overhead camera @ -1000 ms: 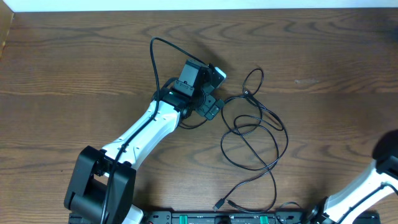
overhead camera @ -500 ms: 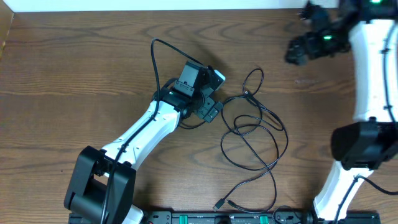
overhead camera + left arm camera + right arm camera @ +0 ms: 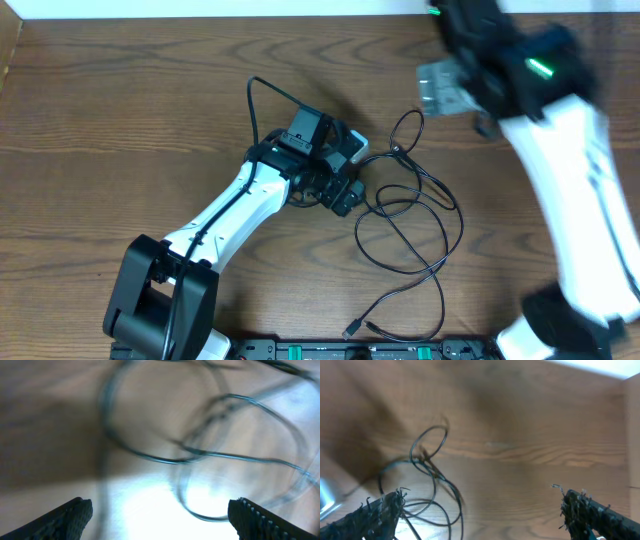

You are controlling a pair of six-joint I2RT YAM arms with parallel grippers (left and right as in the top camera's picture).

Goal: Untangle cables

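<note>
Thin black cables [image 3: 442, 222] lie in overlapping loops on the wooden table [image 3: 120, 120], right of centre, with one plug end [image 3: 352, 328] near the front edge. My left gripper [image 3: 350, 172] is at the tangle's left side and open. In the left wrist view its jaws [image 3: 162, 520] stand wide apart above blurred cable loops [image 3: 165, 461], holding nothing. My right gripper [image 3: 445, 85] is blurred above the tangle's far side. Its jaws [image 3: 482, 512] are open in the right wrist view, with the cables [image 3: 423, 455] by the left finger.
The left arm's own thicker black lead [image 3: 250, 100] arcs over the table behind its wrist. A black rail [image 3: 350, 352] runs along the front edge between the arm bases. A pale wall strip [image 3: 200, 8] borders the far edge.
The right arm has swung in from the right and moved left across the far side toward the tangle. The left gripper has shifted slightly toward the cables.
</note>
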